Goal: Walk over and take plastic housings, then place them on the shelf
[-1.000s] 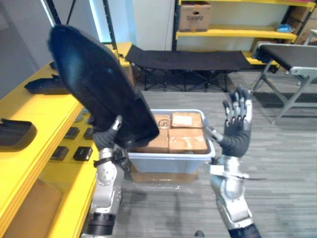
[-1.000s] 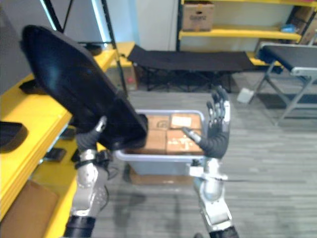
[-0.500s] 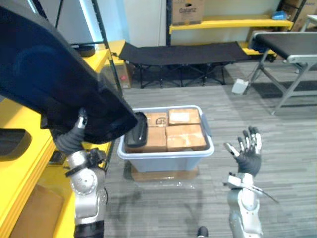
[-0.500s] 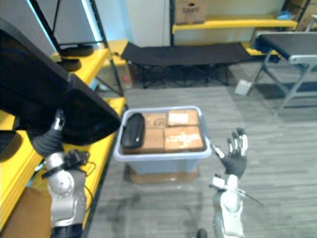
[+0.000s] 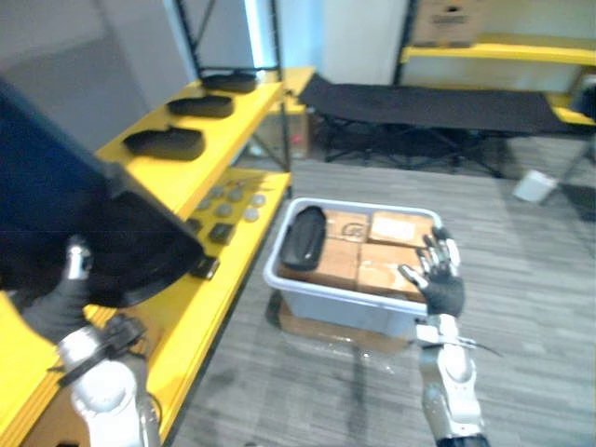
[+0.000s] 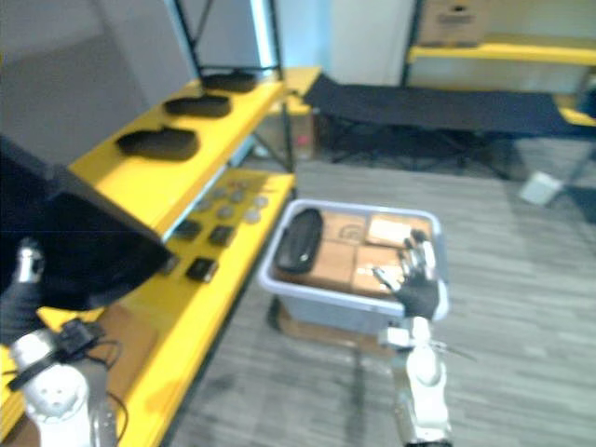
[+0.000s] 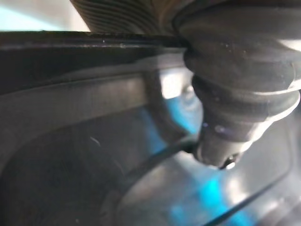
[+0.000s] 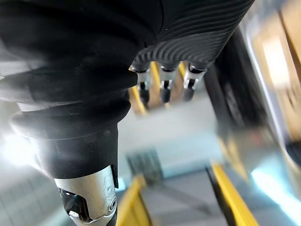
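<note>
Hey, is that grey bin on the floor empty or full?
Full: brown cardboard boxes fill the grey bin nearly to its rim, with a black plastic housing lying on them.

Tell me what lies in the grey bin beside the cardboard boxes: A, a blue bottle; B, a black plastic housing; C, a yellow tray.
B: a black housing lies in the grey bin next to the cardboard boxes, while the left hand grips a bigger housing.
</note>
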Robot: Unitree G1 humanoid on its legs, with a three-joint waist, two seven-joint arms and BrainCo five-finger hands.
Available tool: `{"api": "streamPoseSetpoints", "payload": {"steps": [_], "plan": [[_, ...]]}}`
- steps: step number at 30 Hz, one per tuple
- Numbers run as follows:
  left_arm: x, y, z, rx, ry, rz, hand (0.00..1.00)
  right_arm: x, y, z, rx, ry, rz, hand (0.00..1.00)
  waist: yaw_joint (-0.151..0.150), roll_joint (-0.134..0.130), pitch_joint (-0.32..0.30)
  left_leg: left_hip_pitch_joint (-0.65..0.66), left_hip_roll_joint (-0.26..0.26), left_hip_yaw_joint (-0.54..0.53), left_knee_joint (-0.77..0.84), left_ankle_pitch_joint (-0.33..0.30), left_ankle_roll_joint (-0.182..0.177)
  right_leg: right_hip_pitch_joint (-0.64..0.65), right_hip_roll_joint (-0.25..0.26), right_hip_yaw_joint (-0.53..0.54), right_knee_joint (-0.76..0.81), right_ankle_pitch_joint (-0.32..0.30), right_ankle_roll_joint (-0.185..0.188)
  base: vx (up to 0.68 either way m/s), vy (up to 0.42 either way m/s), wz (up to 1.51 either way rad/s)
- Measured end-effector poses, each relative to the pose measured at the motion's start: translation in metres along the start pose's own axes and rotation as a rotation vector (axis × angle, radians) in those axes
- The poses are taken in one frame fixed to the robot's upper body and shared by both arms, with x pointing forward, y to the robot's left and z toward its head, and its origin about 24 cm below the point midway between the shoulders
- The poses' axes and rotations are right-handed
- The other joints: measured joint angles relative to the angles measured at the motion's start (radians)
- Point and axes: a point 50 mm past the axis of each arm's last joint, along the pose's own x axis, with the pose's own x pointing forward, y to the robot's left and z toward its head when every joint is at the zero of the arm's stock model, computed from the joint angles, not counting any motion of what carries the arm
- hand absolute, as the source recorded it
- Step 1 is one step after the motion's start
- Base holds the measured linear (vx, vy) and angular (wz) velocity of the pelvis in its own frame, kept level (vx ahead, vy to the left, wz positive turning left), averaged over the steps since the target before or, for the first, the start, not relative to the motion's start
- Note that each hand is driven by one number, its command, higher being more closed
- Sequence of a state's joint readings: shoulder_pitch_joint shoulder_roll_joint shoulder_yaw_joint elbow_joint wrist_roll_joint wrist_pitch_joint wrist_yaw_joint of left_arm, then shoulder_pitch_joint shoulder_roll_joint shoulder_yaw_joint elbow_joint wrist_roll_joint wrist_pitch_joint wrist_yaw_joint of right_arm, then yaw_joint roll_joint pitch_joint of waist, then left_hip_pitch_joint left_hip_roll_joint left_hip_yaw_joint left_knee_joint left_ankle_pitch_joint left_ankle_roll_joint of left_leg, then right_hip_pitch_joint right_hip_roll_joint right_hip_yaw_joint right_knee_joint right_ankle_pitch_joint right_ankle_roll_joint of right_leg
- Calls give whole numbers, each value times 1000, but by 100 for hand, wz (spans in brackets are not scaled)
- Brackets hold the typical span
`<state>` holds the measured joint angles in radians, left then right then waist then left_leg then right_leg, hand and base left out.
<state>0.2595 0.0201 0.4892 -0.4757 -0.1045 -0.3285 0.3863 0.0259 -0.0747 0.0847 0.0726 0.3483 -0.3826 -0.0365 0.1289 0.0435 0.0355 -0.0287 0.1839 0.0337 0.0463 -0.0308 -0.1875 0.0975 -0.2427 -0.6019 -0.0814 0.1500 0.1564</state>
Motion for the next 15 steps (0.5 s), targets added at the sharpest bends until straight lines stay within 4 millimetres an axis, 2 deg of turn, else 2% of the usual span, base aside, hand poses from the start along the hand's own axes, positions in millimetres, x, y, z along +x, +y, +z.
{"api": "streamPoseSetpoints", "payload": {"steps": [2,5,8,11,15], "plan": [[-3,20,1,73,8,35,100,7,16,-5,3,21,78,0,49,-3,2,-9,-11,-55,0,2,2,34,-2,-65,0,-1,1,32,28,67],[-5,40,6,123,-13,73,100,15,33,-9,-10,33,154,0,96,-21,1,-10,-40,-108,0,2,7,79,-20,-124,0,-19,20,9,28,59],[-8,56,11,140,-32,131,100,25,50,-9,-48,24,228,0,139,-27,1,-16,-45,-123,2,0,8,87,-22,-141,0,-27,20,-5,20,21],[-10,58,12,121,-30,130,100,29,57,-9,-87,30,264,0,144,-30,4,-25,-50,-144,10,0,8,97,-21,-162,1,-35,28,-8,-6,20],[-12,57,11,115,-23,114,100,29,56,-13,-108,74,260,0,149,-27,16,-21,-52,-144,37,-16,11,112,-22,-162,1,-40,21,0,0,0]]}}
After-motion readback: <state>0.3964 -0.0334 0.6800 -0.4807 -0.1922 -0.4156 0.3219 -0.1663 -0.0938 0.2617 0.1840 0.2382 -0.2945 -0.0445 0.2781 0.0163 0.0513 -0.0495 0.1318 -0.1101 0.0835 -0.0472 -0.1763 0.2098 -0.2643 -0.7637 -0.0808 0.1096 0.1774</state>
